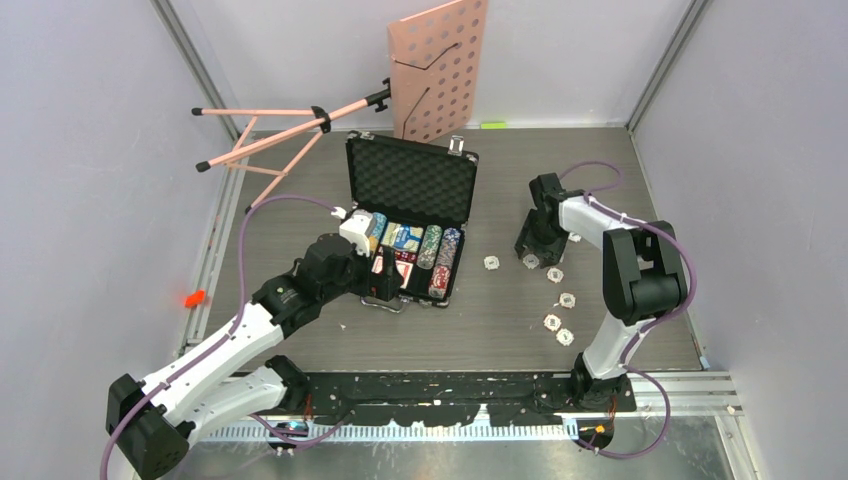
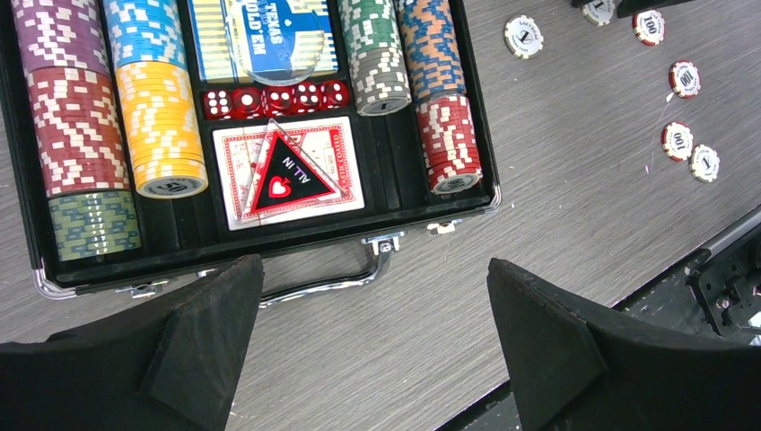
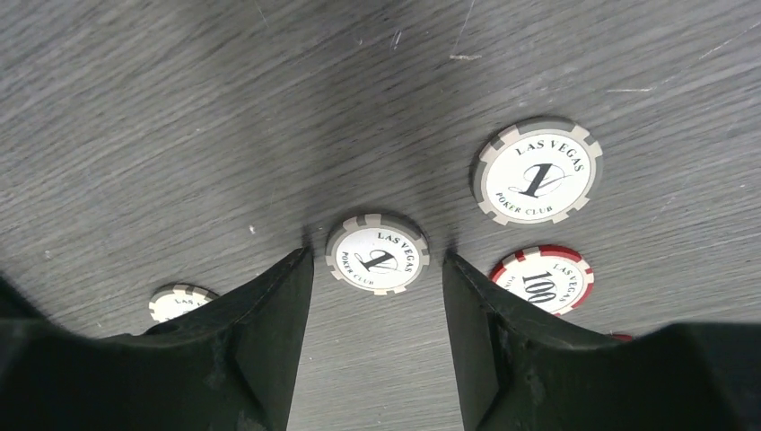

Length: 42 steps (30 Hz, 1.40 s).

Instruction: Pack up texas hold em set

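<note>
Straddling 1 white chip [image 3: 377,254] on the table [image 1: 450,340], right gripper [image 3: 375,269] is standing parted, gripping nothing. Case [image 1: 410,178] is lying open mid-table, mostly filled; 7 loose chips [image 1: 567,299] (that 1 included) are lying right of it. Left gripper [image 2: 372,269] is hovering wide open.

The black case [image 1: 410,182] lies open with chip rows [image 1: 446,262] in its tray, the left gripper [image 1: 386,278] over its near-left corner, the right gripper [image 1: 531,258] among loose chips [image 1: 567,299] to its right, and a pink stand [image 1: 437,70] behind it.
</note>
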Each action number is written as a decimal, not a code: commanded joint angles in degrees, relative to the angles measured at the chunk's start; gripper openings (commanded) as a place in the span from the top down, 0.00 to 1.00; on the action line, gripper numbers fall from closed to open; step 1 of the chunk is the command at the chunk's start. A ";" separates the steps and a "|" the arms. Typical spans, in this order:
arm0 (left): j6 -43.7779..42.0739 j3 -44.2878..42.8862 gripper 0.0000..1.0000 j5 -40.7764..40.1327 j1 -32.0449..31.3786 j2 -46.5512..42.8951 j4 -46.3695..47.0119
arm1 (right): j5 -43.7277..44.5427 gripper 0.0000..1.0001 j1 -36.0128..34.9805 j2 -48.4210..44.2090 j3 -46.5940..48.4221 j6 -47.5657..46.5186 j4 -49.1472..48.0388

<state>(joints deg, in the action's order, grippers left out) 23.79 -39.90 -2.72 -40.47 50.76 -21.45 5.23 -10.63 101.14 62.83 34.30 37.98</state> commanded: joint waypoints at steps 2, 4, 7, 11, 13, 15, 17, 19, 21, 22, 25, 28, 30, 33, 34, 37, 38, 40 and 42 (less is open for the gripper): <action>-0.94 -0.08 0.00 0.37 0.24 -0.91 1.11 | -0.47 0.43 0.00 2.39 -0.57 0.32 -2.94; -1.31 -0.09 0.00 0.21 0.28 -1.04 1.00 | -1.07 0.47 0.00 3.20 -0.60 0.35 -2.91; -1.72 0.00 0.00 -0.04 0.25 -1.29 1.06 | -2.02 0.52 0.00 3.24 -1.18 0.74 -3.10; -1.82 0.04 0.00 -0.10 0.30 -1.36 1.06 | -4.00 0.55 0.00 1.54 -1.47 1.57 -2.85; -1.82 -0.05 0.00 -0.03 0.26 -1.15 1.14 | -4.31 0.56 -0.35 1.14 -0.24 1.66 -0.97; -1.82 -0.09 0.00 0.12 0.30 -0.98 1.25 | -5.98 0.57 -1.61 0.93 1.36 1.64 1.28; -1.82 -0.01 0.00 0.21 0.28 -0.91 1.45 | -6.45 0.57 -3.34 0.13 2.17 1.98 2.46; -1.69 0.00 0.00 0.41 0.27 -0.98 1.59 | -7.35 0.57 -3.98 -0.87 2.52 2.77 2.23; -1.58 0.08 0.00 0.43 0.23 -1.17 1.59 | -8.38 0.57 -4.53 -1.49 2.79 3.46 1.91; -1.56 0.09 0.00 0.51 0.29 -1.23 1.52 | -8.65 0.57 -4.81 -1.52 3.21 3.61 1.83; -1.47 0.17 0.00 0.51 0.26 -1.42 1.41 | -8.61 0.57 -6.92 -0.70 4.54 4.25 2.11; -1.42 0.07 0.00 0.68 0.22 -1.53 1.33 | -8.46 0.57 -8.60 0.24 5.48 5.42 1.53; -1.30 0.00 0.00 0.64 0.30 -1.66 1.08 | -8.48 0.57 -9.36 0.56 6.03 5.98 1.01; -1.29 0.07 0.00 0.57 0.27 -2.03 0.80 | -8.13 0.57 -10.34 1.30 7.15 6.25 1.09; -1.29 0.08 0.00 0.50 0.24 -2.09 0.73 | -7.54 0.57 -10.74 1.54 7.80 6.22 1.36; -1.29 0.00 0.00 0.52 0.30 -1.96 0.80 | -6.70 0.57 -11.32 3.00 8.74 6.17 1.67; -1.25 -0.07 0.00 0.59 0.30 -1.85 0.80 | -6.24 0.57 -11.51 3.53 8.81 6.15 1.73; -1.20 -0.09 0.00 0.63 0.27 -1.72 0.80 | -4.33 0.57 -12.28 4.14 9.02 5.91 2.07; -1.12 -0.09 0.00 0.68 0.25 -1.52 0.96 | -1.97 0.55 -12.97 4.88 9.19 5.55 2.47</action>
<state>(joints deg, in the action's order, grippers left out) 22.96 -39.88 -2.72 -40.47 49.67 -21.50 -1.43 -22.37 104.77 69.95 39.62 39.44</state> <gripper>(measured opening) 0.995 0.468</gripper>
